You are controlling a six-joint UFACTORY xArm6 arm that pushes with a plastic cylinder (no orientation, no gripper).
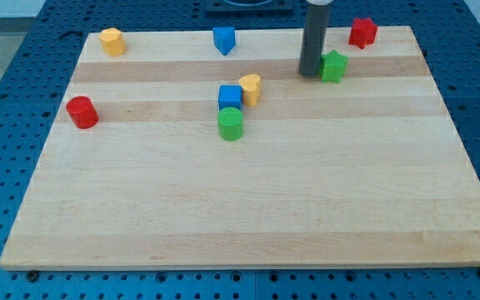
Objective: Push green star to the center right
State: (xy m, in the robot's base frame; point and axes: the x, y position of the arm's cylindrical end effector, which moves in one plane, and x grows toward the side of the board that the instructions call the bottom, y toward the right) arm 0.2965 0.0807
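Note:
The green star [334, 66] lies on the wooden board [248, 200] near the view's top right. My tip [309, 74] stands on the board just to the star's left, touching or almost touching its left side. The dark rod rises from the tip out of the view's top edge.
A red star [362, 32] lies at the view's top right, above the green star. A blue block [224, 39] and a yellow block [112, 41] lie along the top. A blue cube [230, 97], a yellow block [251, 87] and a green cylinder [231, 123] cluster mid-board. A red cylinder [82, 112] lies left.

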